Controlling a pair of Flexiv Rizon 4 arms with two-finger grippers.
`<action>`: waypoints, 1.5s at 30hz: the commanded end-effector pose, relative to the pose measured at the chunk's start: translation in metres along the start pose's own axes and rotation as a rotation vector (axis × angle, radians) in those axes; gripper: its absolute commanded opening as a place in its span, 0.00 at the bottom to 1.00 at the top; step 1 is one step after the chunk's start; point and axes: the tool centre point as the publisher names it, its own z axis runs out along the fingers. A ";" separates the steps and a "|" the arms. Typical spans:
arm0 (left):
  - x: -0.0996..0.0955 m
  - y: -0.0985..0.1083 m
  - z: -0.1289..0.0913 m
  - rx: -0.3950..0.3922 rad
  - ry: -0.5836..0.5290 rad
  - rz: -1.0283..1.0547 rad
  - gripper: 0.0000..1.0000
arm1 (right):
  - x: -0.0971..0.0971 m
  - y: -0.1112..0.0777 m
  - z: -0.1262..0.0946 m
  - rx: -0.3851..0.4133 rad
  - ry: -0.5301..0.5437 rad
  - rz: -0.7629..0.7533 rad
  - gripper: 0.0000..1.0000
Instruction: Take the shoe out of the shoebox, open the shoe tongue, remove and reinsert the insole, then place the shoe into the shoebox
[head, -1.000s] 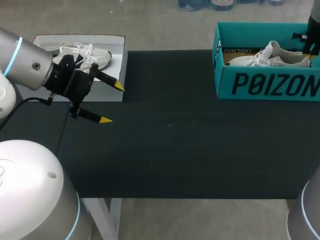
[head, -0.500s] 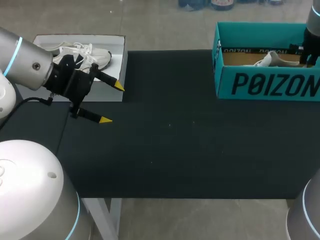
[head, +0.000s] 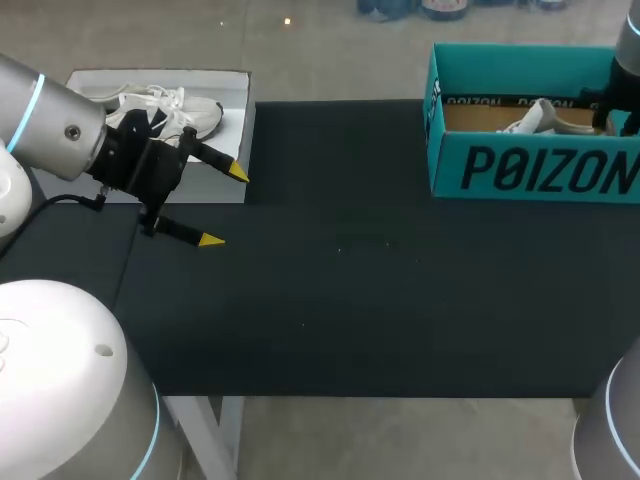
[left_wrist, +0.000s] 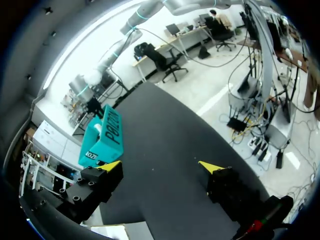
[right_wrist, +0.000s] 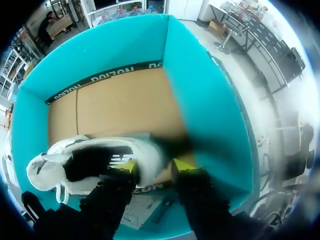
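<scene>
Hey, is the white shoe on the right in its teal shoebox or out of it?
In. The white shoe lies on the cardboard floor inside the teal shoebox, enclosed by its walls.

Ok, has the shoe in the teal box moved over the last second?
Yes. The white shoe has dropped down into the teal shoebox: a second ago most of it stood above the front wall, now only its top shows.

Large dark lettering (head: 548, 170) across the teal shoebox (head: 437, 120) front wall.

Teal shoebox (head: 540, 170) walls fence the shoe (right_wrist: 95, 162), open only from above.
</scene>
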 end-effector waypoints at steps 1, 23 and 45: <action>0.000 -0.001 0.000 -0.005 0.002 -0.001 1.00 | -0.004 -0.003 -0.022 -0.014 0.010 0.004 1.00; 0.000 -0.001 0.000 -0.005 0.002 -0.001 1.00 | 0.013 -0.003 -0.121 -0.076 0.012 -0.043 1.00; -0.011 -0.002 -0.001 -0.053 0.038 0.047 1.00 | 0.013 -0.003 -0.121 -0.076 0.012 -0.043 1.00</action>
